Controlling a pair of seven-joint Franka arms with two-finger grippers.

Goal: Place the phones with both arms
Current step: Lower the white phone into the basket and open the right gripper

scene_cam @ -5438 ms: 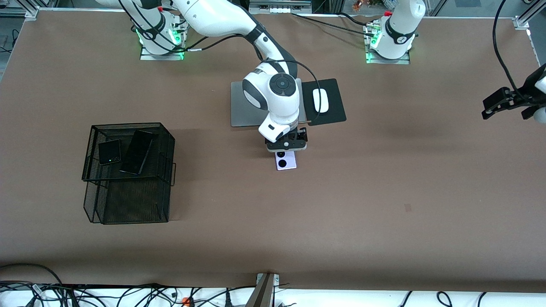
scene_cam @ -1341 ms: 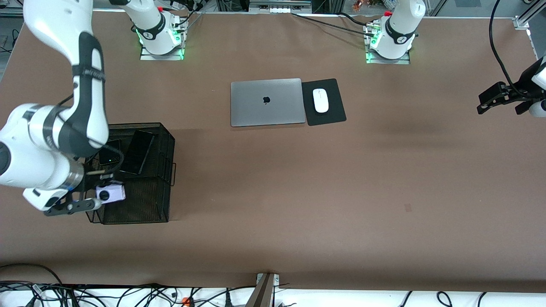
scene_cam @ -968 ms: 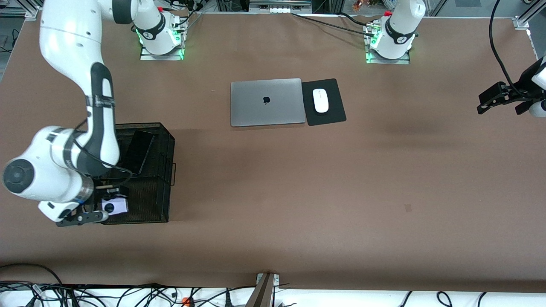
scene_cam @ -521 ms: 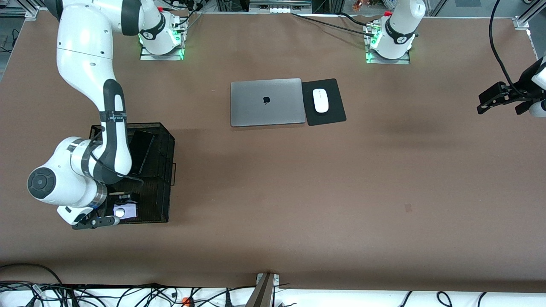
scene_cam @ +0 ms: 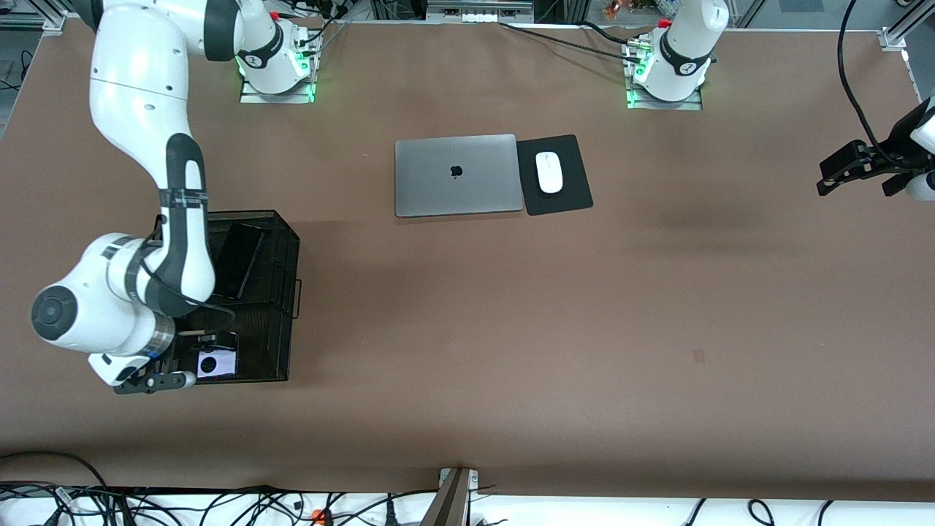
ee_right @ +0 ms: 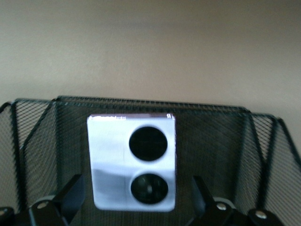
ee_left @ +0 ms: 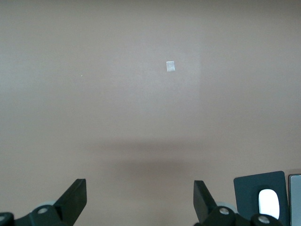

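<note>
The lavender-white phone (scene_cam: 218, 363) (ee_right: 133, 161), lenses up, lies flat in the lower tier of the black mesh rack (scene_cam: 283, 248) (ee_right: 211, 127). My right gripper (scene_cam: 179, 359) (ee_right: 136, 200) is open at the rack's end nearest the front camera. Its fingers (ee_right: 70, 195) stand apart on either side of the phone's end without touching it. A long slim black phone (scene_cam: 241, 256) rests on the rack's upper tier, partly covered by the right arm. My left gripper (scene_cam: 829, 179) (ee_left: 139, 200) waits open over bare table at the left arm's end.
A shut grey laptop (scene_cam: 454, 175) lies mid-table toward the bases, with a white mouse (scene_cam: 549, 172) (ee_left: 269, 203) on a black pad (scene_cam: 573, 197) beside it. Cables run along the table edge nearest the front camera.
My right gripper carried the lavender phone down into the rack's lower tier, then opened and let it go. The arm has drawn back slightly. The left arm has moved only slightly.
</note>
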